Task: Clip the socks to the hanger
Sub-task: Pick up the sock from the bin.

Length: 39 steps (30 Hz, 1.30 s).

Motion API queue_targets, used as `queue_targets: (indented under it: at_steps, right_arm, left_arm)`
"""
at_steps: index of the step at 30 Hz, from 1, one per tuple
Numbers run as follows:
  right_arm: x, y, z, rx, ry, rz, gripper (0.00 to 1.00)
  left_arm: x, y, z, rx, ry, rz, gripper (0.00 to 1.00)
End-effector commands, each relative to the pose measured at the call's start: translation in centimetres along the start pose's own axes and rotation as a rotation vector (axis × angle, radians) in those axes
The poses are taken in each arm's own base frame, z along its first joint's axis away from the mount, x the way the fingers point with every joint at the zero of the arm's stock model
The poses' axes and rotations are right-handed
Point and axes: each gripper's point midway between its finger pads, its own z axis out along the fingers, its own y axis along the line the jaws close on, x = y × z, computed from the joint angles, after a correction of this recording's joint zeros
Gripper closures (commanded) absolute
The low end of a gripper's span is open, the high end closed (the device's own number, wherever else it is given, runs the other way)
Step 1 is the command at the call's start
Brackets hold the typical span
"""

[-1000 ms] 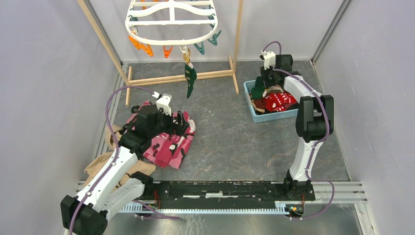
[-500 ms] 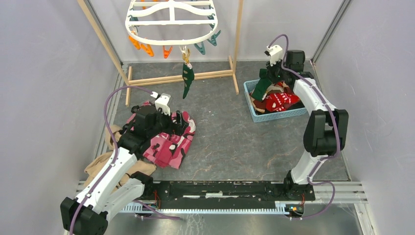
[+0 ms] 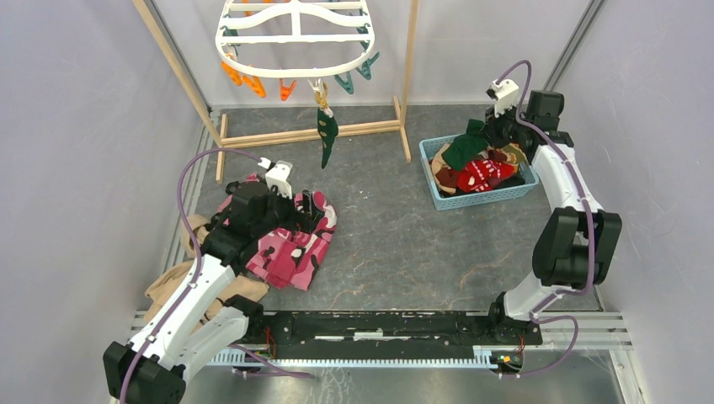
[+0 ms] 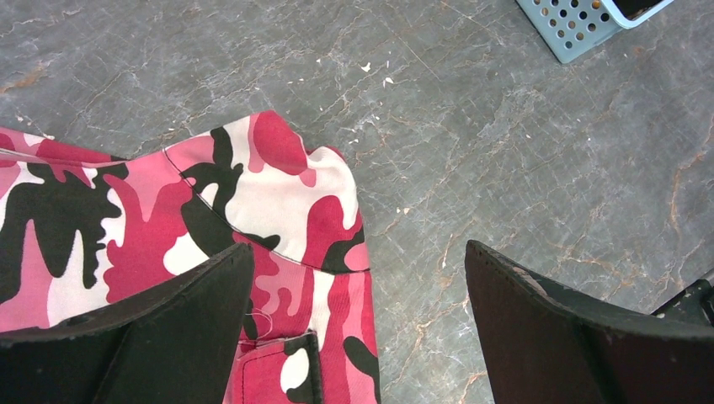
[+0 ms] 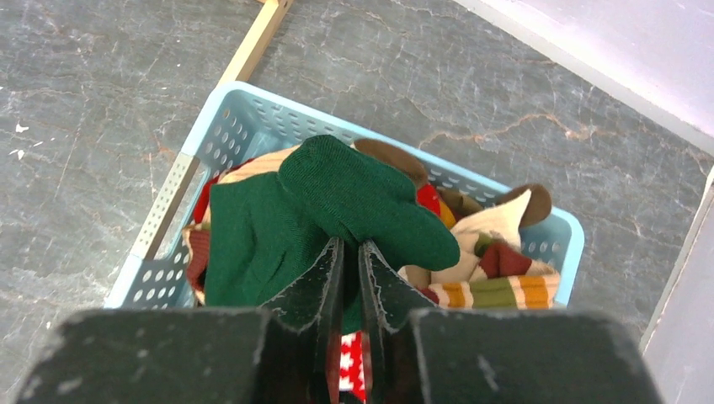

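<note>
**A:** Where is the right end effector (image 5: 345, 246)?

**B:** Over the blue basket (image 5: 160, 220) at the far right of the surface (image 3: 396, 236). Its two fingers are pressed nearly together, pinching a fold of a dark green sock (image 5: 337, 189).

**A:** Is that sock out of the basket?

**B:** Hard to say. The pinched part is raised above the pile. Its lower end seems to lie on the other socks there, but the fingers hide that spot.

**A:** What else lies in the basket?

**B:** A red sock (image 3: 484, 172) with a white pattern, a striped sock (image 5: 497, 293) in brown, green and orange bands, and some beige and brown pieces.

**A:** And the hanger (image 3: 296, 71)?

**B:** The white oval frame hangs at the far side between the poles of the wooden stand (image 3: 311, 133). Orange and teal clips dangle from its rim. A second green sock (image 3: 325, 139) hangs from a pale clip (image 3: 319, 91) on the near rim.

**A:** The left end effector (image 4: 358, 252)?

**B:** Spread wide, holding nothing. It hovers well above a corner of the pink camouflage garment (image 4: 126, 219), with the left finger over the cloth and the right finger over bare surface. A tan cloth (image 3: 173, 282) lies beside the garment, under the left arm.
</note>
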Motion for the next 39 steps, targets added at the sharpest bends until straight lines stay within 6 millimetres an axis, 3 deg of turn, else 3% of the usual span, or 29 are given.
queue_targets:
  at_steps: [1,4,10,15,17,21,30,32,39]
  right_arm:
    - [-0.6,0.9,-2.6,-0.006,-0.034,-0.007,0.85]
    - [1.6,0.7,-2.9,0.027,0.005,0.003,0.83]
    - [5.1,-1.8,-2.5,0.086,0.084,0.049,0.82]
    - [8.0,-3.3,-2.1,0.132,0.162,0.055,0.70]
    - [8.2,-3.6,-2.2,0.132,0.171,0.053,0.66]
    - [7.1,-4.1,-3.4,0.153,0.150,0.024,0.58]
    - [2.9,-6.5,-9.2,0.357,0.072,-0.114,0.36]
    - [1.8,-5.5,-9.4,0.318,0.024,-0.144,0.33]
    - [-0.6,2.5,-8.5,-0.065,-0.187,-0.251,0.27]
  left_arm:
    - [-1.3,-0.6,-0.2,0.037,-0.056,0.007,0.00]
    - [-1.2,-0.7,-0.1,0.046,-0.050,0.003,0.00]
    - [-1.1,-0.6,0.0,0.043,-0.044,0.001,0.00]
    - [-1.1,-0.5,0.0,0.038,-0.043,-0.001,0.00]
    - [-1.1,-0.4,0.0,0.038,-0.041,-0.001,0.00]
    - [-1.0,-0.5,0.0,0.040,-0.040,-0.002,0.00]
    - [-1.2,-0.6,-0.1,0.049,-0.046,-0.005,0.00]
    - [-1.3,-0.6,-0.1,0.049,-0.047,-0.005,0.00]
    - [-1.3,-0.5,-0.2,0.043,-0.050,-0.006,0.00]
